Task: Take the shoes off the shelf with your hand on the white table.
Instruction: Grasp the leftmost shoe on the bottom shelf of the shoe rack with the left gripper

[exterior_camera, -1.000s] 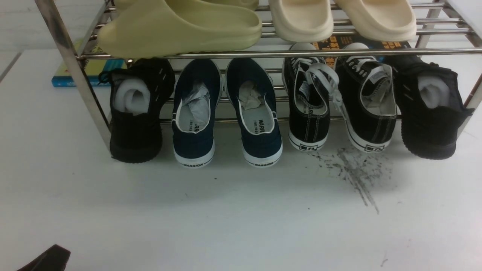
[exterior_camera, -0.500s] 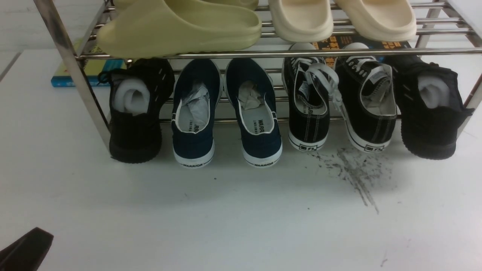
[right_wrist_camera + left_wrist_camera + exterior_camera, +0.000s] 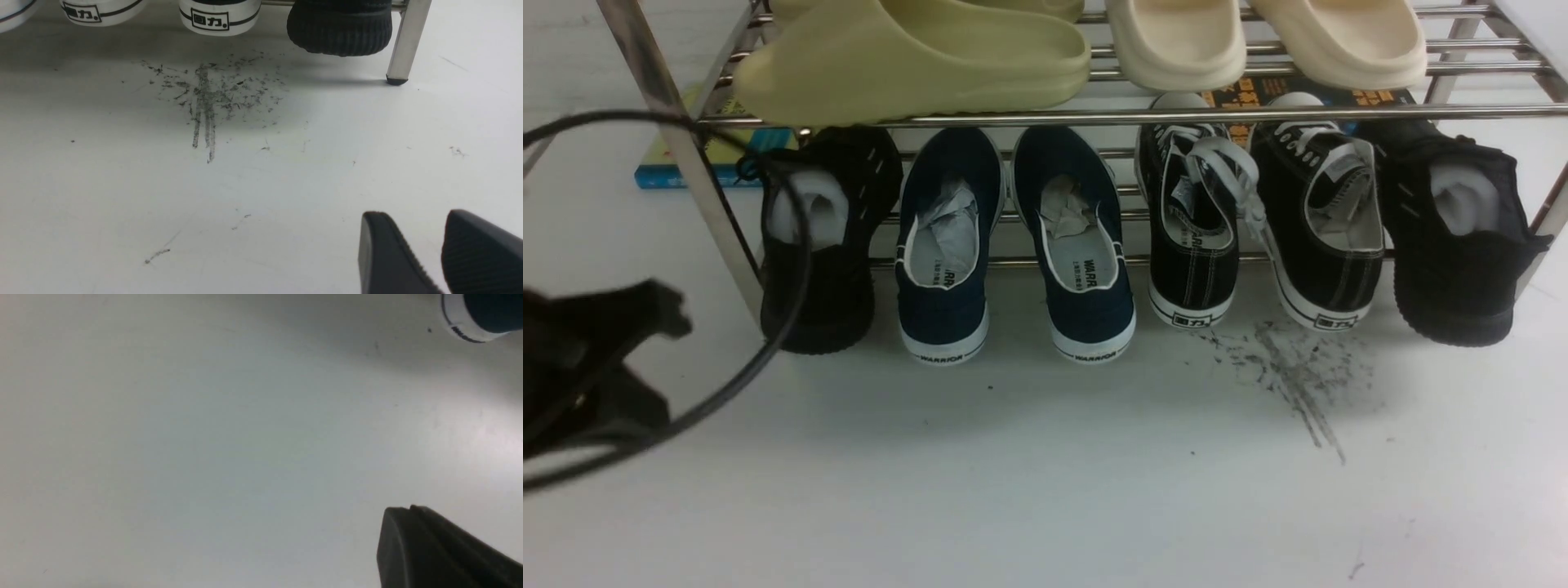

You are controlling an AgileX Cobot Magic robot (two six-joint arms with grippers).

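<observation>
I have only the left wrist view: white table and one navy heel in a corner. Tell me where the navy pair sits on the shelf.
Observer: The navy shoes stand side by side on the lower tier of the shelf, heels toward the robot, between a black knit sneaker and black lace-up sneakers.
Operator: Report the right gripper.
Observer: The right gripper is open and empty over the white table, short of the scuff marks.
Operator: Name what is on the top tier.
Observer: Foam slippers: yellowish slippers and a cream pair.
</observation>
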